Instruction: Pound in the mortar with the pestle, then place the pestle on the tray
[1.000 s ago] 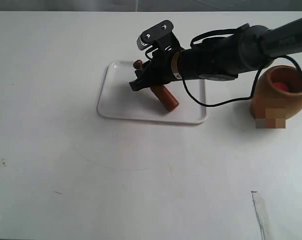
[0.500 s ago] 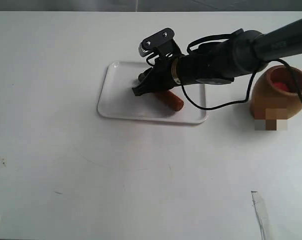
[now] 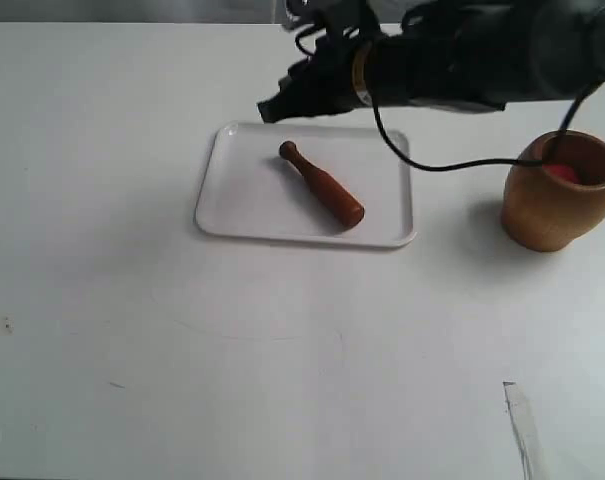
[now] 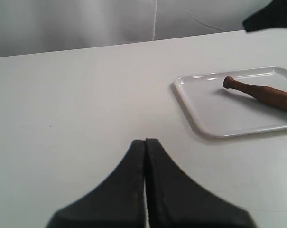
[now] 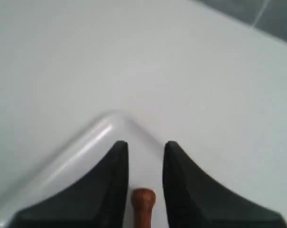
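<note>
Wood makes the pestle hard and stiff, so I think it will not bend or break in a squeeze. It looks light. It is round and smooth with a little shine, so it could roll or slip. The best place to hold it looks like the thick part near the middle, not the thin neck by the small knob. It lies flat on the tray, slanted, knob toward the far rim and fat end toward the near rim. The tray is white, flat and smooth, with round corners and a low rim. The mortar stands well apart on the bench, a fat light-brown wooden cup with something red inside. The right claw is open with nothing in it, up above the tray's far rim, not touching the pestle. The left claw is squeezed closed on nothing.
</note>
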Tool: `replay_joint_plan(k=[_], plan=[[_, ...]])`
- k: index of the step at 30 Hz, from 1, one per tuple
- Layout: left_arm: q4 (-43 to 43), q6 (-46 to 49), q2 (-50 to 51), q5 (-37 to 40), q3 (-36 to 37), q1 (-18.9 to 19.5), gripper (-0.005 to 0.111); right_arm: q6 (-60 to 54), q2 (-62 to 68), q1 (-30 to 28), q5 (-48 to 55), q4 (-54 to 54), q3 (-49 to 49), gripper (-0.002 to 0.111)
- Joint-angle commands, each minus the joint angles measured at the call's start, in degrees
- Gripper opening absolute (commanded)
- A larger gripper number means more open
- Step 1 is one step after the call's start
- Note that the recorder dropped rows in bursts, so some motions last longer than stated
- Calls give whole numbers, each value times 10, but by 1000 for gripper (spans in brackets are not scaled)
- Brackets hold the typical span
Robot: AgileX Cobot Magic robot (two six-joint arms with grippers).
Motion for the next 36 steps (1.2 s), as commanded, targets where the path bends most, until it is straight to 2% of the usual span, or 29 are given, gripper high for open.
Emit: replay_joint_plan(k=[1, 9, 15, 19, 23, 25, 27, 29, 32, 34, 36], plan=[[-4, -5, -1, -2, 0, -4, 0, 1, -120, 40, 25, -66, 32, 0], [-4, -5, -1, -2, 0, -4, 0, -5, -329, 143, 222, -108, 105, 0], [-4, -5, -1, -2, 0, -4, 0, 5, -486, 230, 271, -130, 193, 0], [-4, -5, -1, -2, 0, -4, 0, 112, -576, 270, 333, -213, 251, 0], [-4, -5, -1, -2, 0, -4, 0, 277, -660, 294, 552, -343, 295, 0], [-4, -5, -1, -2, 0, -4, 0, 287, -698, 298, 664, -344, 304, 0], [-4, -5, -1, -2, 0, -4, 0, 288, -729, 299, 725, -333, 311, 0], [-4, -5, -1, -2, 0, -4, 0, 291, -761, 299, 723, -328, 325, 0], [-4, -5, -1, -2, 0, -4, 0, 320, -807, 299, 611, -335, 358, 0], [-4, -5, -1, -2, 0, -4, 0, 381, -828, 299, 523, -376, 389, 0], [-4, -5, -1, -2, 0, -4, 0, 453, -832, 299, 484, -408, 422, 0]])
